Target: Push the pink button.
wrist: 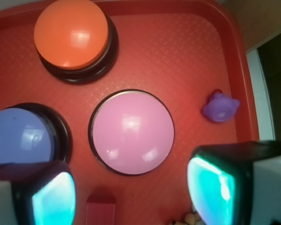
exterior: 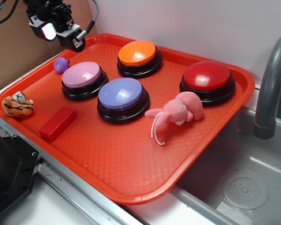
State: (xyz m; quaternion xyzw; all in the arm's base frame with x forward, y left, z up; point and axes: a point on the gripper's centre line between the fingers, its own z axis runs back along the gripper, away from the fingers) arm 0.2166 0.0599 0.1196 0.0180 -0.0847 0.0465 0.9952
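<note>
The pink button (exterior: 82, 75) has a pale pink dome on a black base and sits at the left of the orange tray (exterior: 131, 164). In the wrist view the pink button (wrist: 131, 131) lies just ahead of my gripper (wrist: 131, 194), a little beyond the open jaws. My gripper (exterior: 50, 26) hangs high above the tray's far left corner, well above the button. Its jaws stand wide apart and hold nothing.
A lavender-blue button (exterior: 122, 96), an orange button (exterior: 138, 54) and a red button (exterior: 207, 77) also sit on the tray. A pink plush toy (exterior: 178, 112), a red block (exterior: 57, 123), a small purple toy (exterior: 61, 64) and a tiger toy (exterior: 18, 104) lie around. A sink faucet (exterior: 271, 84) stands at right.
</note>
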